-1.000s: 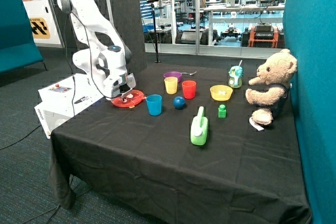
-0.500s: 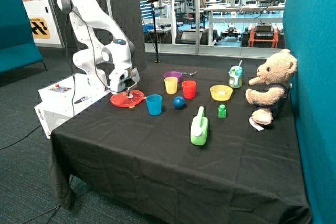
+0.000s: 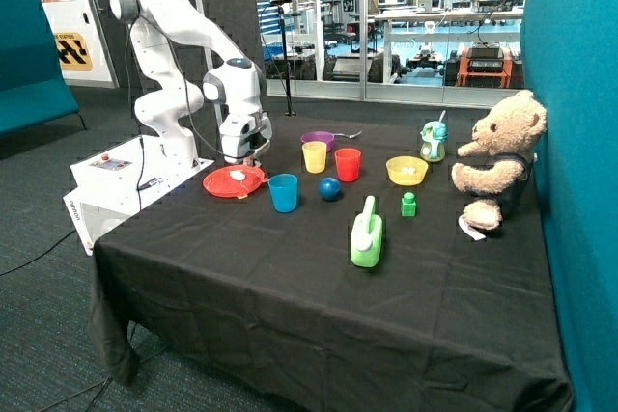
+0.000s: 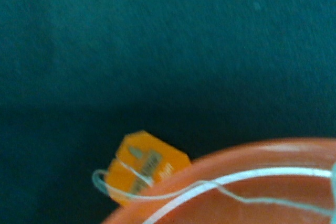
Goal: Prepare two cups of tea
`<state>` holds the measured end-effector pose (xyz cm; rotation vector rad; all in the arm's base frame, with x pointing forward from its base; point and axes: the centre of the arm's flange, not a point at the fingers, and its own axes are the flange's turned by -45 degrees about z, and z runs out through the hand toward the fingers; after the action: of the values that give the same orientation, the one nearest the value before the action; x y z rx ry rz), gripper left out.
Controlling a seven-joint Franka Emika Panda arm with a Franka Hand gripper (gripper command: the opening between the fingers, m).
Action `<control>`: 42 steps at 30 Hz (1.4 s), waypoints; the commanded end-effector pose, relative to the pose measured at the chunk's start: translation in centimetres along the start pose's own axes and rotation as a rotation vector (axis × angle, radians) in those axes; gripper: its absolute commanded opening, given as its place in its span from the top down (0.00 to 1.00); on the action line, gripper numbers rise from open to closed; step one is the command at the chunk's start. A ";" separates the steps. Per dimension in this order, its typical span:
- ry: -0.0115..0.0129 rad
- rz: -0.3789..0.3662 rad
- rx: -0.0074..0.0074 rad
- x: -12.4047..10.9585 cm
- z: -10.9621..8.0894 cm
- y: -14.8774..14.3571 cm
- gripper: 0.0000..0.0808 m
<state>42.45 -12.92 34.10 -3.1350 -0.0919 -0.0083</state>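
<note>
The blue cup (image 3: 284, 192) stands upright on the black cloth beside the red plate (image 3: 217, 186). The yellow cup (image 3: 315, 156) stands behind it, next to a red cup (image 3: 348, 164). One white lump of tea (image 3: 238, 176) lies on the plate. My gripper (image 3: 253, 155) hangs just above the plate's far edge, on the side toward the cups. In the wrist view, an orange tag (image 4: 140, 167) lies on the cloth against the red plate's rim (image 4: 231, 157), and a thin white string (image 4: 220, 188) runs from it across the plate.
A blue ball (image 3: 330, 189) sits next to the blue cup. A purple pan (image 3: 319, 139), yellow bowl (image 3: 407, 170), green watering can (image 3: 367, 233), green block (image 3: 408, 204), teal bottle (image 3: 434, 142) and teddy bear (image 3: 497, 161) stand further along the table.
My gripper has risen from low over the red plate and shifted toward the plate's far edge, nearer the cups. A white lump now shows uncovered on the plate.
</note>
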 end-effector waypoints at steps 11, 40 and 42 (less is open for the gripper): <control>-0.0055 -0.019 -0.0050 5.5 -3.8 -1.2 1.00; -0.0054 0.031 -0.0052 11.8 -7.1 1.1 1.00; -0.0053 0.040 -0.0052 12.0 -7.0 1.6 1.00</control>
<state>53.11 -12.52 40.96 -3.1412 -0.0724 0.0004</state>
